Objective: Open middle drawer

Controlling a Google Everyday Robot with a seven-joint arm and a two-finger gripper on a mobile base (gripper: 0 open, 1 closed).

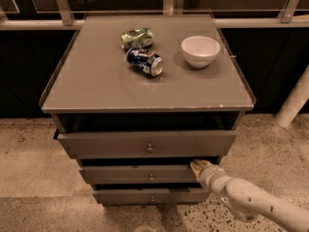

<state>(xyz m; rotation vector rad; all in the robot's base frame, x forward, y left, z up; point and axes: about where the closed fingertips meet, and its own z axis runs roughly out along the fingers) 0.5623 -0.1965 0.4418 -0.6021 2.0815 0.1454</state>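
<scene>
The middle drawer [120,174] is the grey-brown, low-fronted second drawer of the cabinet, with a small round metal knob [151,177] at its centre. It stands out a little from the cabinet, with a dark gap above its front. My gripper [198,167] is at the right end of this drawer's top edge, with its yellowish tip against the front. My white arm [251,202] reaches in from the lower right.
The taller top drawer [106,144] also stands out a little, and the lowest drawer [120,196] sits below. On the cabinet top [96,88] lie a green can [137,36], a blue can [145,62] and a white bowl [200,50]. A white post [294,103] stands at the right.
</scene>
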